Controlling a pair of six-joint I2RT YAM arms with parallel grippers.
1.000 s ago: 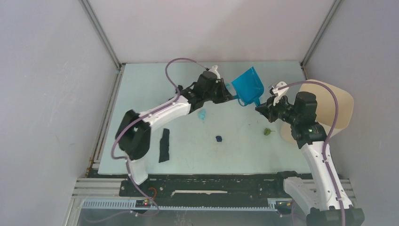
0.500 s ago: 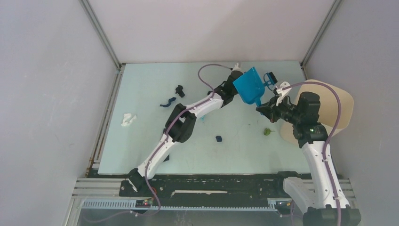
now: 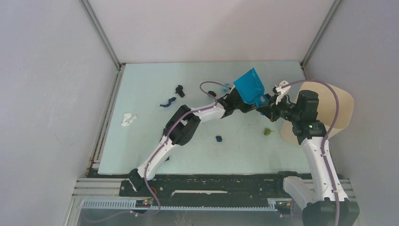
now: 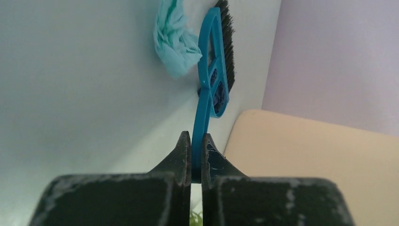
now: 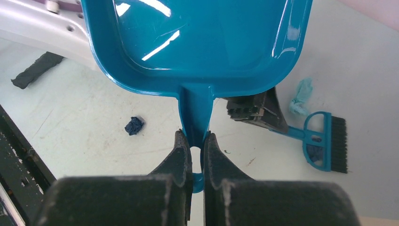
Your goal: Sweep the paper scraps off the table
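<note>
Mint table (image 3: 141,94): left fingers (image 4: 181,157) clamp brush (image 4: 226,47); right fingers (image 5: 181,160) clamp dustpan (image 5: 197,42) handle.

From above, the dustpan (image 3: 249,86) covers most of the brush (image 4: 212,75) and the left fingers (image 4: 181,153) (only the wrist camera shows them). The right wrist view cuts off the dustpan's mouth. A green speck (image 4: 196,219), possibly paper, sits half hidden behind the left fingers.

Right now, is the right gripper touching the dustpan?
Touching. The right wrist view shows the right gripper shut on the dustpan by its handle. Both fingers press against the handle's sides with no gap.
</note>
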